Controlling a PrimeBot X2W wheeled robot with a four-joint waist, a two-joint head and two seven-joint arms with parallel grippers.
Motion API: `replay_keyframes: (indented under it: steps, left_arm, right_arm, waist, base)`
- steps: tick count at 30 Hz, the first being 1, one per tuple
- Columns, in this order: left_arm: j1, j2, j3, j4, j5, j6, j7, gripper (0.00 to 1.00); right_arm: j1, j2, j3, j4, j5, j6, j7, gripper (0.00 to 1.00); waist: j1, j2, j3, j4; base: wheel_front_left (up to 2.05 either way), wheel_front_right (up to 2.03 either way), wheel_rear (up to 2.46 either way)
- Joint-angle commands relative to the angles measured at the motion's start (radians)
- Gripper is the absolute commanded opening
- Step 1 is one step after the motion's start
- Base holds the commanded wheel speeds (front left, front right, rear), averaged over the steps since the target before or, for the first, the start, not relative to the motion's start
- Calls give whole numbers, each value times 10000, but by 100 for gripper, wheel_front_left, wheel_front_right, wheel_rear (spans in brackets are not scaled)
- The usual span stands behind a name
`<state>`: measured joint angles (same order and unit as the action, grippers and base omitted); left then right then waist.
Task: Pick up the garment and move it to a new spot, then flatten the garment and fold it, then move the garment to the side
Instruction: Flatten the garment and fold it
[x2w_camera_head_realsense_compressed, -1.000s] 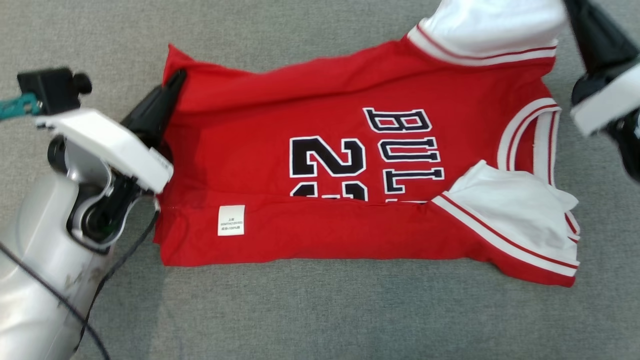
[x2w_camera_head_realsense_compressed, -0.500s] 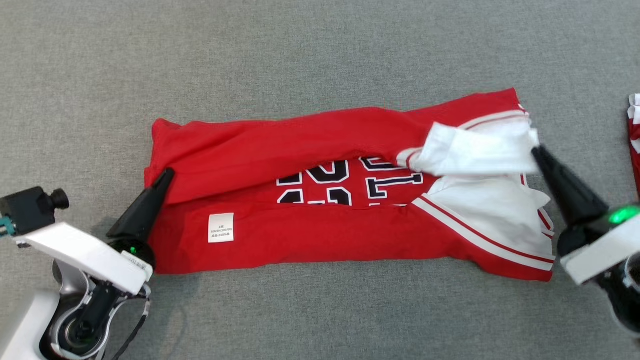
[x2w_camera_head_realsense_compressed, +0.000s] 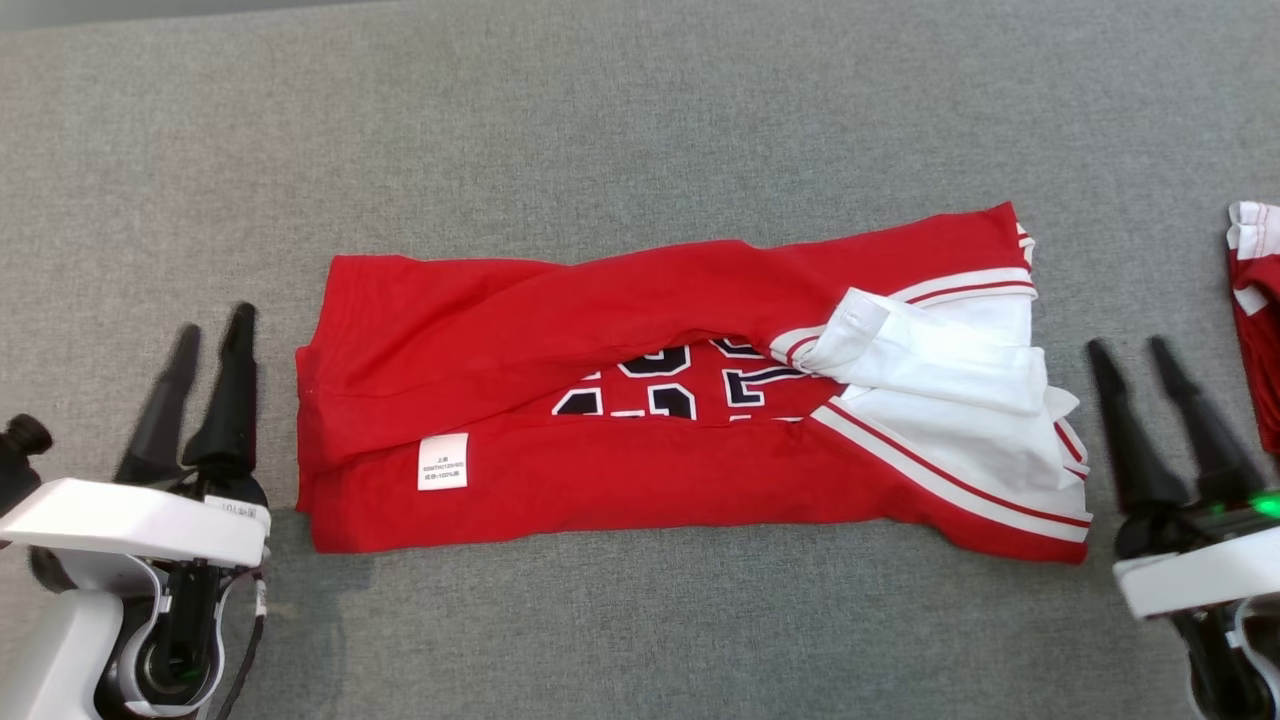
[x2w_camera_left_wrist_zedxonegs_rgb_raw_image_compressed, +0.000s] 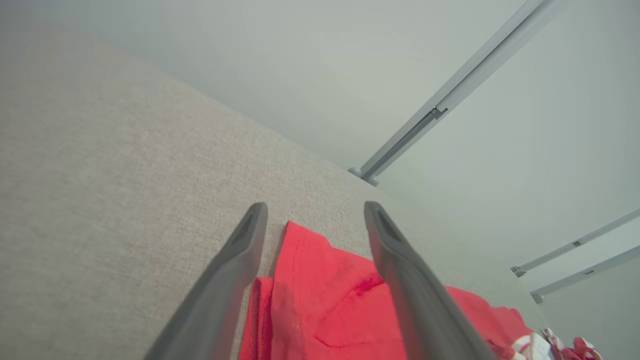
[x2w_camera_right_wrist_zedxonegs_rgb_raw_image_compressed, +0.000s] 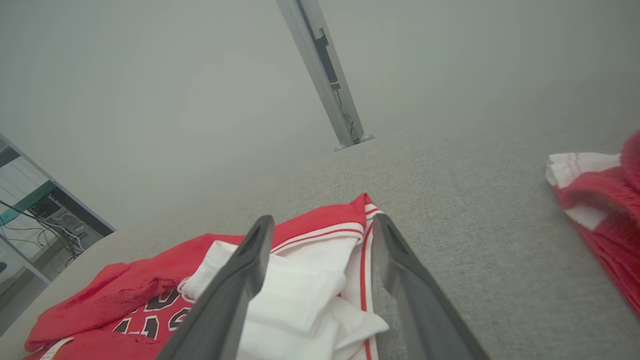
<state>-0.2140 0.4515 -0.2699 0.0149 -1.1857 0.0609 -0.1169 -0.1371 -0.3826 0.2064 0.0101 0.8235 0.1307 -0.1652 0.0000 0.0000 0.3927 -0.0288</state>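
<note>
Far left, the left gripper (x2w_camera_head_realsense_compressed: 215, 320) has its 2 long dark fingers spread apart with nothing between them. It's moving in the air just beside the left end of the garment, not touching it as far as I can see in the head view. The left wrist view has a red corner of cloth showing in the gap between the 2 fingers.

Middle of the grey woven fabric surface (x2w_camera_head_realsense_compressed: 640, 130) is the 1 red basketball jersey with white sleeves (x2w_camera_head_realsense_compressed: 640, 480). It's lying as a long strip running left to right, top and bottom edges folded in toward the centre. There's 1 small white care label (x2w_camera_head_realsense_compressed: 443, 461) near its left end on the bottom flap. Some black-and-white lettering (x2w_camera_head_realsense_compressed: 680, 385) peeks out of the gap between the flaps. The 2 white sleeves (x2w_camera_head_realsense_compressed: 930, 350) are stacked at the right end, a bit rumpled.

Then the right gripper (x2w_camera_head_realsense_compressed: 1127, 343), also 2 fingers, also spread wide and empty, moving in the air just beside the sleeve end.

Far right edge: 1 more red-and-white cloth bundle (x2w_camera_head_realsense_compressed: 1255, 300), well apart from the jersey.
</note>
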Motion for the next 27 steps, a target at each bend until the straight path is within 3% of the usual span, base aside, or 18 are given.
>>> replay_keyframes:
  steps: [1,7,11,17,22,27]
  left_arm:
    - [-96,-27,117,-149,632,359,-641,100]
    - [-284,-285,550,-1115,3275,1715,-1445,100]
    - [-391,-683,919,-1935,5227,2022,-1480,100]
    - [6,-1059,1112,-2019,7230,1378,-1477,100]
    - [426,-1139,1088,-1149,7950,813,-1477,100]
    - [660,-1253,1005,-741,8174,664,-1478,100]
  right_arm:
    - [112,354,-639,-163,-658,2,-280,100]
    - [134,1661,-2354,-918,-3052,2,-438,100]
    - [11,2076,-2617,-1333,-4149,2,-259,100]
    - [-90,2161,-2577,-1306,-5060,2,-90,100]
    - [26,2179,-2517,-867,-5417,2,0,100]
    - [100,2221,-2557,-506,-5385,2,46,100]
  waist:
    - [0,0,-123,-10]
    - [0,0,-429,88]
    - [0,0,-566,176]
    - [0,0,-823,312]
    - [0,0,-1120,396]
    - [0,0,-1265,485]
  base:
    - [0,0,0]
    - [0,0,0]
    - [0,0,0]
    - [0,0,0]
    - [0,0,0]
    - [0,0,0]
